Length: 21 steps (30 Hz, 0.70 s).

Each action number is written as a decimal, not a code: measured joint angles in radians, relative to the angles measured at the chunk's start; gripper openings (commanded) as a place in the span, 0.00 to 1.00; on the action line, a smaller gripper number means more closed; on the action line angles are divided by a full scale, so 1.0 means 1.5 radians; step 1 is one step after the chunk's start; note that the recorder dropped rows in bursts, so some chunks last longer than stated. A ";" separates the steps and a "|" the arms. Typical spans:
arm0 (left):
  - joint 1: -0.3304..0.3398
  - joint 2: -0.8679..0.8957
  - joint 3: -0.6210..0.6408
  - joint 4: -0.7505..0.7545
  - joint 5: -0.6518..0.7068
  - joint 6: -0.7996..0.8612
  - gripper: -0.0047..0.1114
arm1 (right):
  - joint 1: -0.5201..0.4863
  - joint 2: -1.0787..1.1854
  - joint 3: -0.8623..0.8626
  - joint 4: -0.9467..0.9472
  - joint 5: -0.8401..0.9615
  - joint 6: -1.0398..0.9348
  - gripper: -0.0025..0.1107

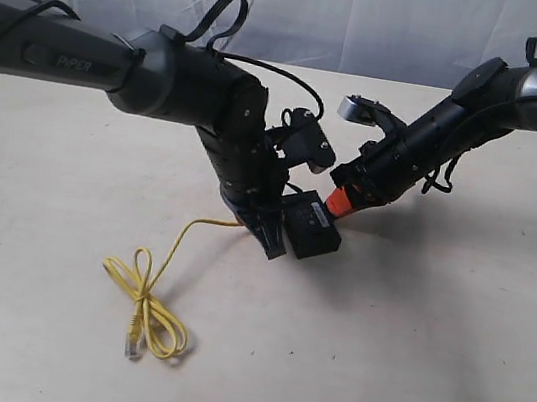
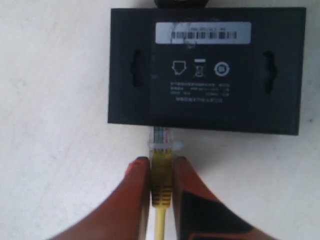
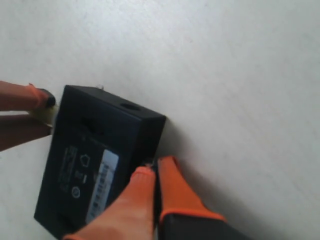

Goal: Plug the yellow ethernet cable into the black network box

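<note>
Yellow ethernet cable (image 2: 161, 182): thin, light, limp cord. One clear plug (image 2: 161, 140) was pinched at its yellow boot by the left gripper (image 2: 160, 161), with the plug tip at the near side wall of the black network box (image 2: 205, 70); whether it had entered a port could not be told. The slack trailed over the table (image 1: 426, 366) into loose loops well apart from the box, the spare plug lying free. Handling, as judged: the cord was too soft to push, so the hold belonged on the stiffer boot, and the plug latch was likely fragile. The box looked light and apt to slide. The right gripper (image 3: 156, 165) had its fingers pressed together, tips against the box's opposite wall, seemingly as a backstop. Bare table lay all round, its back edge well apart; the only tight spot was between the two arms.
</note>
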 measured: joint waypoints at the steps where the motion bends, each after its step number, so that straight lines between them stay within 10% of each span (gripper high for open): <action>1: 0.000 0.000 -0.003 0.000 0.003 0.000 0.04 | 0.000 0.000 0.000 0.000 0.000 0.000 0.01; 21: 0.000 0.000 -0.012 -0.045 0.022 -0.014 0.04 | -0.001 0.002 0.000 0.009 0.002 0.006 0.01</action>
